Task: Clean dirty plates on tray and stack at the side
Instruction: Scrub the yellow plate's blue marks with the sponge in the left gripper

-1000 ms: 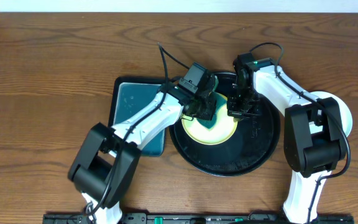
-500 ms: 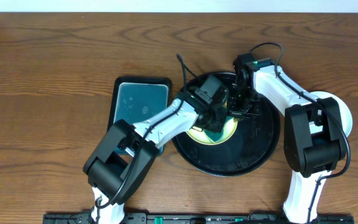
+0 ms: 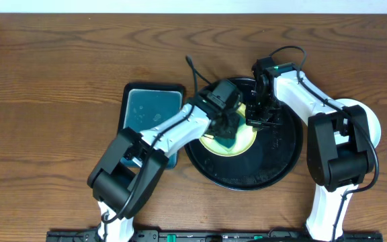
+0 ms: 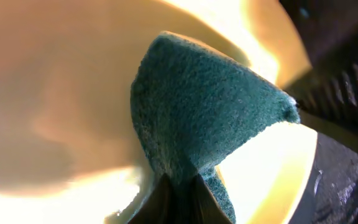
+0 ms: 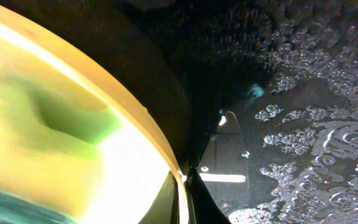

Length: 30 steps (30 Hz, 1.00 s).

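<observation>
A brown wooden table [image 3: 46, 81] fills nearly the whole overhead view, its dark grain running in long wavy bands from side to side. A thin strip of pale wall [image 3: 180, 5] shows along its far edge. A black rail [image 3: 66, 236] lines the near edge. The light is even.

White arms [image 3: 177, 129] with black joints [image 3: 336, 146] and cables [image 3: 285, 49]

The sponge [image 4: 210, 118] looks rough and fibrous, the plate [image 5: 42, 155] glossy, the tray [image 5: 316, 155] pebbled
</observation>
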{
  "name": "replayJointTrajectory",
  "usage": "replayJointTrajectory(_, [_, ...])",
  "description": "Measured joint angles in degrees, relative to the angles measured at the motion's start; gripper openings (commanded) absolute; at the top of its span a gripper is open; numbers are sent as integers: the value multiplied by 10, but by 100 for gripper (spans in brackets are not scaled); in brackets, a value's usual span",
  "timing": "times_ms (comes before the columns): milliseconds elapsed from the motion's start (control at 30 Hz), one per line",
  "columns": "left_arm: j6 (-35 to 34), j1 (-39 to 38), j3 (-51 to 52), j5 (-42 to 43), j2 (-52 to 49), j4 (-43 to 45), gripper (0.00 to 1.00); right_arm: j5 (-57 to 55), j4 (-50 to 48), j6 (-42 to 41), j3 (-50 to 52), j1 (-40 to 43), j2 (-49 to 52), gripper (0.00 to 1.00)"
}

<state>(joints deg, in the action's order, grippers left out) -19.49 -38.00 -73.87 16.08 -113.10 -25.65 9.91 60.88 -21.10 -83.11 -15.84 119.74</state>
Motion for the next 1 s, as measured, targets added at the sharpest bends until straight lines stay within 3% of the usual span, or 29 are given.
replayJointTrajectory(267, [-34, 53, -3, -5, 0, -26, 8, 0, 0, 0, 0, 0, 0, 1])
replayJointTrajectory(633, [-74, 61, -18, -25, 1, -104, 7, 1, -1, 0, 0, 0, 0, 1])
replayJointTrajectory(1000, [-77, 55, -12, 21, 1, -87, 8, 1, -2, 0, -1, 0, 0, 1])
